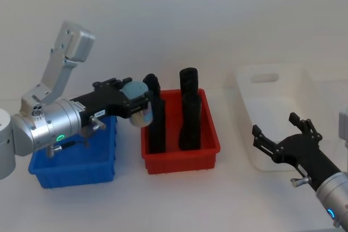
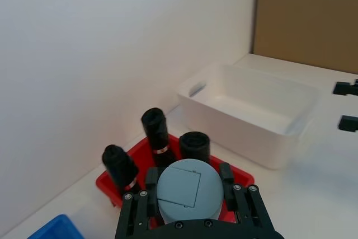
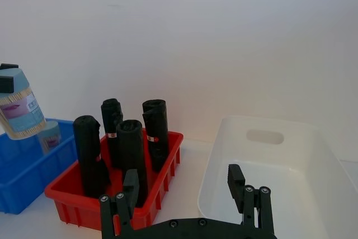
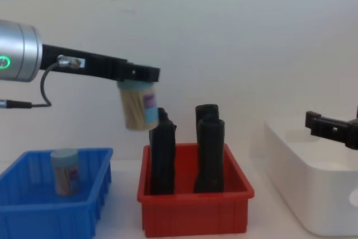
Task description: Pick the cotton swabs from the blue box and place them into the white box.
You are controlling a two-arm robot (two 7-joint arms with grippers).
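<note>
Left hand point(image 1: 138, 102) grips swab tub point(image 4: 139, 106); second tub point(image 4: 64, 170) in blue box point(image 4: 50, 216); right hand point(image 1: 275, 125) spread.

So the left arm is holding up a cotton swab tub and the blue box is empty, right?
Not empty. The chest view shows a second tub standing in the blue box. The left end effector does hold the first tub up.
</note>
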